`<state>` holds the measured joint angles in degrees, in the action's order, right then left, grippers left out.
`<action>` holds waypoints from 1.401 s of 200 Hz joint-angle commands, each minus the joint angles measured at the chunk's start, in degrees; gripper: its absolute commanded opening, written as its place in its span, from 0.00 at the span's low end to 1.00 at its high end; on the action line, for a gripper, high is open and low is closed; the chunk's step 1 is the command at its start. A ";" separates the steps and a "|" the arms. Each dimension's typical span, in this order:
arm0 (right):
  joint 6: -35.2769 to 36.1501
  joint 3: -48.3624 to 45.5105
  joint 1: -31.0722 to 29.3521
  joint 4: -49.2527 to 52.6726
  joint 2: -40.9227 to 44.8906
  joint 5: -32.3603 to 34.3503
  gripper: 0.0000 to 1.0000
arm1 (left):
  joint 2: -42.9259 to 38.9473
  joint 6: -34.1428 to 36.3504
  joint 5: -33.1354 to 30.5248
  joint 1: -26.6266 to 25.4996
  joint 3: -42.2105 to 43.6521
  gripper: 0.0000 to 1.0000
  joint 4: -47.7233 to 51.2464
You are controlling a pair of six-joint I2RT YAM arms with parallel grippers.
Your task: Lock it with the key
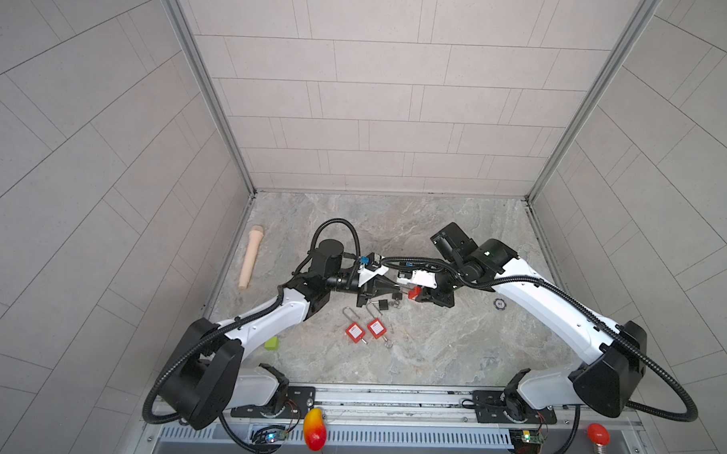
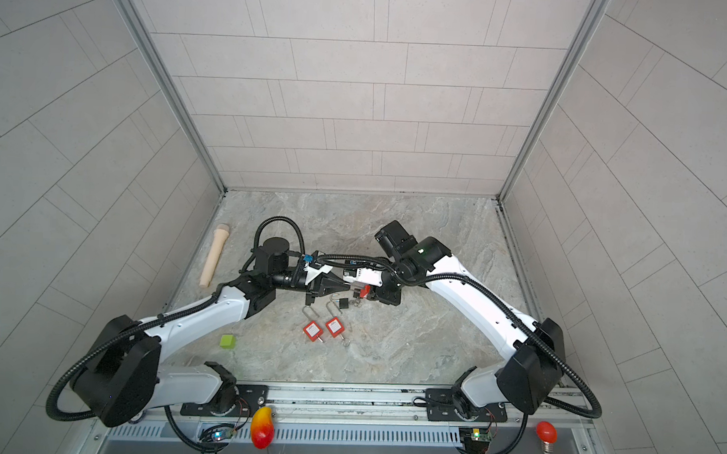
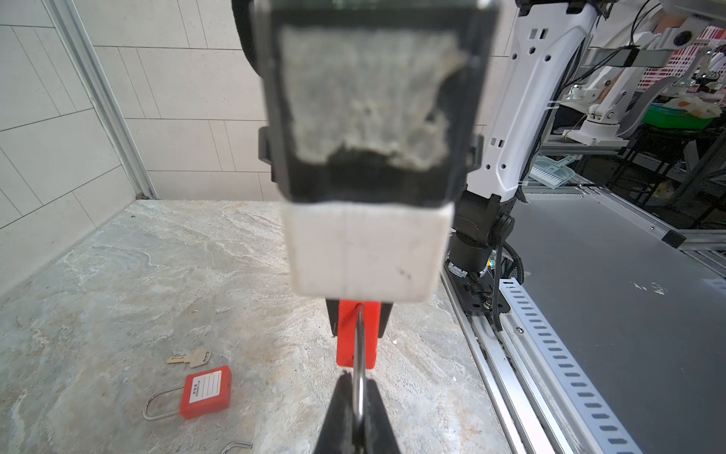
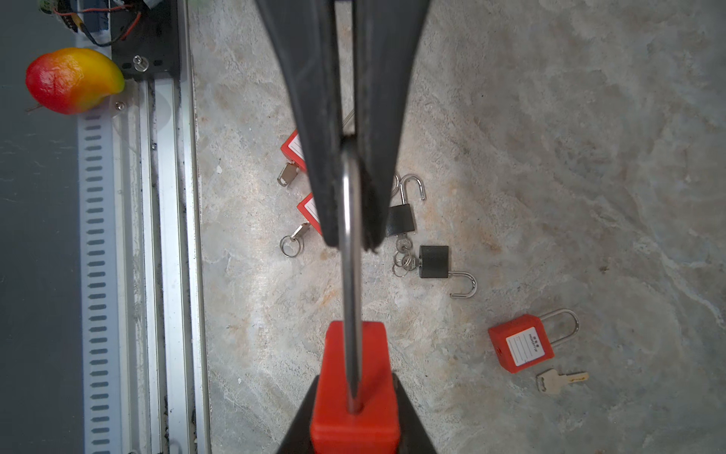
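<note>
A red padlock (image 4: 334, 373) hangs above the table between my two grippers. The left gripper (image 3: 356, 389) is shut on its steel shackle (image 3: 358, 346). My right gripper (image 4: 355, 397) is shut on the red body, one finger on each side. In both top views the padlock (image 1: 414, 293) (image 2: 364, 291) sits where the grippers meet at mid-table. A loose brass key (image 4: 561, 380) (image 3: 190, 358) lies on the table beside another red padlock (image 4: 522, 348) (image 3: 206, 391). The held padlock's keyhole end is hidden.
Two red padlocks (image 1: 355, 332) (image 1: 377, 328) with keys in them and two open black padlocks (image 4: 400, 220) (image 4: 434, 261) lie near the front. A beige cylinder (image 1: 250, 257), a green cube (image 1: 271, 343) and a dark disc (image 1: 499, 302) lie further out. A toy mango (image 1: 315, 428) rests on the front rail.
</note>
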<state>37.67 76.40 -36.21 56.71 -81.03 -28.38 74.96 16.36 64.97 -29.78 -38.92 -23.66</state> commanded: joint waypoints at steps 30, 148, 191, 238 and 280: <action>2.41 3.33 0.02 2.64 -1.04 -6.82 0.20 | -0.39 2.60 -0.38 -0.52 -0.55 0.00 -0.59; 2.50 9.77 0.48 1.08 -5.19 -13.25 0.19 | -0.08 4.88 -2.63 -1.77 -0.90 0.00 1.53; 1.20 10.99 0.44 0.49 -6.11 -15.90 0.19 | -0.27 3.08 -2.18 -2.13 -1.60 0.00 0.34; 1.66 9.53 0.52 2.96 -4.71 -10.77 0.45 | -1.55 2.33 -2.74 -2.04 -1.25 0.00 -0.51; 0.76 7.71 0.61 8.45 0.15 -4.56 0.63 | -2.59 -0.01 -2.82 -1.69 -0.20 0.00 -5.05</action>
<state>38.92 84.68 -35.46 61.39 -85.86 -35.46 74.43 16.60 61.69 -31.31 -39.29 -24.18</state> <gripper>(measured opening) 0.618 0.065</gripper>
